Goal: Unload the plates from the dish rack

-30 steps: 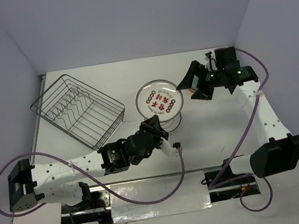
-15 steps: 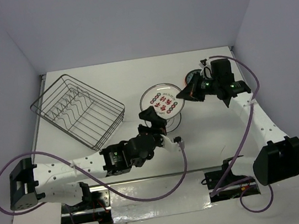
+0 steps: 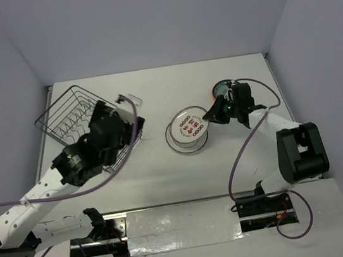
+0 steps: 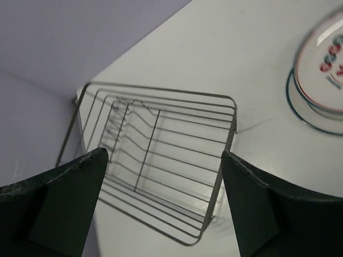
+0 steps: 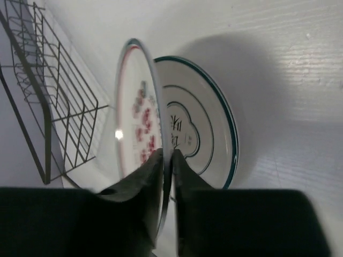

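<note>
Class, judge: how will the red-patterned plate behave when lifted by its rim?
The red-patterned plate looks glossy, so it may slip; the right pincer pinches only its rim. It seems rigid and probably breakable, held tilted over the teal-rimmed plate.

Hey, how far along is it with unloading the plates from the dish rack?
Nearly done. The dish rack looks empty, and a teal-rimmed plate and an orange-rimmed plate already lie on the table. The right gripper pinches the red-motif plate by its rim, tilted over the teal-rimmed one. The left gripper hangs open above the rack. Left: set that plate down.
</note>
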You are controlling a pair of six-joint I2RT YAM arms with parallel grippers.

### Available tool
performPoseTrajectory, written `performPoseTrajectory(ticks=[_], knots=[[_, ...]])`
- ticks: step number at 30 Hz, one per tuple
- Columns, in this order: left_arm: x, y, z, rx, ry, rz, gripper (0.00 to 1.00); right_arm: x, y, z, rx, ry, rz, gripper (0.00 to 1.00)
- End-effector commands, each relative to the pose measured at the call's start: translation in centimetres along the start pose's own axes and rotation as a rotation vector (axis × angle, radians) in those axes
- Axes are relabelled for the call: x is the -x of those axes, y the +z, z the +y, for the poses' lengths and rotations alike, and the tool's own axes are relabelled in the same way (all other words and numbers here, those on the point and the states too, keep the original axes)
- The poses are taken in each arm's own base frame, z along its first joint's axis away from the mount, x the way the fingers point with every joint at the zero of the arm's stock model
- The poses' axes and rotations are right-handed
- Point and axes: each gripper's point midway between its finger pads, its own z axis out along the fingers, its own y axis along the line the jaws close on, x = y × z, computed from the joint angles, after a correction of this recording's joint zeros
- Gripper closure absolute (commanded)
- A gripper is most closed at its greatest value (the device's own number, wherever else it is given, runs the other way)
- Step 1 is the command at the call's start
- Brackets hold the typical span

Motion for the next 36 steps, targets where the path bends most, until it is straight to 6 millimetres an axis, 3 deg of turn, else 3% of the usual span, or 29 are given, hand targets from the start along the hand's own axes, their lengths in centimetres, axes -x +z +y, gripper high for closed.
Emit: performPoseTrajectory(ticks=[1,3,4,5,6,7,8,9,10,11,14,15,17,21,22,23,25,27,29,31,34,36], knots=[[-2.6,-0.8,3.1,0.106,-0.274,0.141,0.01,1.8,0.9,2.0,0.088,-0.101,-0.068,0.69],[-3.9,0.0,5.0,0.173,-0.343,0.235,0.01,0.6,1.5,1.1,0.022,-0.124,-0.035,0.46],[-5.0,0.2,4.4,0.141,-0.388,0.296,0.0,-0.8,2.0,1.8,0.004,-0.163,-0.006,0.44],[-5.9,1.2,5.3,0.168,-0.434,0.352,0.0,-1.6,2.1,0.8,-0.082,-0.202,0.008,0.41],[-6.2,2.0,4.3,0.105,-0.491,0.386,0.01,-3.5,2.5,1.3,-0.123,-0.246,0.047,0.39],[-6.6,2.2,4.6,0.096,-0.528,0.399,0.01,-4.0,2.6,0.7,-0.184,-0.259,0.053,0.38],[-7.1,2.9,6.3,0.136,-0.594,0.409,0.01,-4.5,2.4,0.1,-0.243,-0.249,0.057,0.36],[-7.1,3.0,7.1,0.155,-0.639,0.4,0.0,-4.3,1.3,-1.4,-0.358,-0.234,0.03,0.36],[-6.8,3.2,7.6,0.158,-0.703,0.38,0.0,-4.7,0.8,-1.6,-0.381,-0.216,0.029,0.33],[-6.7,3.4,9.8,0.205,-0.771,0.331,0.0,-4.8,0.2,-2.0,-0.408,-0.201,0.021,0.31],[-6.4,3.5,12.5,0.267,-0.856,0.295,0.01,-4.7,-2.9,-4.0,-0.643,-0.193,0.016,0.25],[-6.4,3.5,12.7,0.279,-0.853,0.302,0.01,-3.4,-5.8,-5.3,-0.808,-0.191,-0.038,0.21],[-6.5,3.6,13.1,0.296,-0.85,0.305,0.0,-2.0,-8.5,-4.8,-0.856,-0.197,-0.11,0.16],[-7.6,3.8,12.8,0.304,-0.855,0.303,0.01,0.9,-12.0,-0.1,-0.732,-0.267,-0.208,0.16],[-8.1,3.8,12.5,0.3,-0.853,0.309,0.0,0.4,-11.8,1.7,-0.631,-0.287,-0.173,0.13],[-8.2,3.7,12.3,0.295,-0.851,0.309,0.01,1.1,-12.4,3.7,-0.541,-0.337,-0.199,0.0],[-8.3,3.5,12.2,0.287,-0.845,0.31,0.0,1.1,-13.5,5.5,-0.47,-0.345,-0.206,0.0],[-8.4,2.6,13.3,0.342,-0.829,0.305,0.01,2.0,-16.5,8.2,-0.393,-0.385,-0.273,0.0],[-8.2,1.9,14.5,0.399,-0.82,0.297,0.0,3.9,-21.2,10.3,-0.378,-0.427,-0.39,0.0],[-7.8,0.9,15.8,0.454,-0.821,0.281,0.0,5.0,-24.3,11.3,-0.38,-0.467,-0.461,0.0],[-7.3,0.2,16.1,0.473,-0.86,0.262,0.01,6.4,-30.1,12.6,-0.409,-0.523,-0.57,0.0],[-7.2,-0.6,16.2,0.488,-0.898,0.246,0.0,6.6,-32.2,12.5,-0.428,-0.53,-0.609,0.0]])
